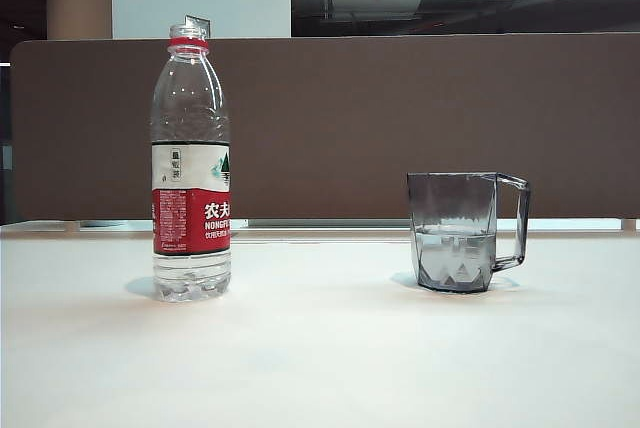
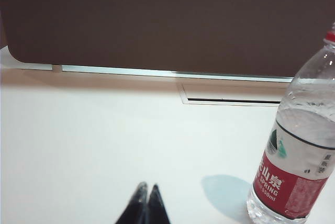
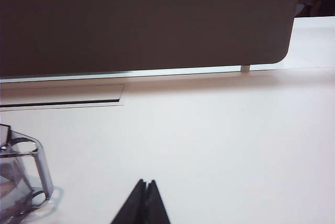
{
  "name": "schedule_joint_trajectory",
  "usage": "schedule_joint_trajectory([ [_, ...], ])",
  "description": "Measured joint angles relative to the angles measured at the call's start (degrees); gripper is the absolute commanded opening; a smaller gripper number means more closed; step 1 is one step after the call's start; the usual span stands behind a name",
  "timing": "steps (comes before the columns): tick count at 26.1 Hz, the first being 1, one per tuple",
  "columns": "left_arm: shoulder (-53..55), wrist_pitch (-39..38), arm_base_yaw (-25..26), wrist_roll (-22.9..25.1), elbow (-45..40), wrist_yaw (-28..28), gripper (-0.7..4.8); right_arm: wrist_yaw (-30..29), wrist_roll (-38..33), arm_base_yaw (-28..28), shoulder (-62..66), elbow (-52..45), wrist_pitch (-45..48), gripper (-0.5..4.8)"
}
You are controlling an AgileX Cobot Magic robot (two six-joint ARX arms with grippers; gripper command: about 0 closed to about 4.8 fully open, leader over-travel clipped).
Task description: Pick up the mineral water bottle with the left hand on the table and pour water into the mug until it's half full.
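Observation:
The mineral water bottle (image 1: pixel 190 163) stands upright and uncapped on the left of the white table (image 1: pixel 320 348); it also shows in the left wrist view (image 2: pixel 296 150). The grey-tinted mug (image 1: pixel 458 232), handle to the right, stands on the right with water about halfway up; its handle side shows in the right wrist view (image 3: pixel 21 174). My left gripper (image 2: pixel 147 188) is shut and empty, raised over bare table, well apart from the bottle. My right gripper (image 3: pixel 146 183) is shut and empty, apart from the mug. Neither arm appears in the exterior view.
A brown partition (image 1: pixel 400 118) runs along the table's far edge. A cable slot (image 2: pixel 230 97) is set in the tabletop near it, also seen in the right wrist view (image 3: pixel 60 101).

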State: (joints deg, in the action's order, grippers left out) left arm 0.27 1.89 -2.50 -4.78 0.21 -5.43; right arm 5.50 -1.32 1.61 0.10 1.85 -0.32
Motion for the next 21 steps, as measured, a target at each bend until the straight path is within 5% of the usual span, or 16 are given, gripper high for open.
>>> schedule_joint_trajectory([
  [13,0.0,0.0,0.0,0.0,0.0,0.0,-0.05,-6.6,0.0,-0.7,0.0,-1.4,2.7,-0.01],
  [21,0.0,0.0,0.0,0.0,0.0,0.0,-0.05,-1.4,0.0,1.9,0.0,-1.4,2.0,-0.01],
])
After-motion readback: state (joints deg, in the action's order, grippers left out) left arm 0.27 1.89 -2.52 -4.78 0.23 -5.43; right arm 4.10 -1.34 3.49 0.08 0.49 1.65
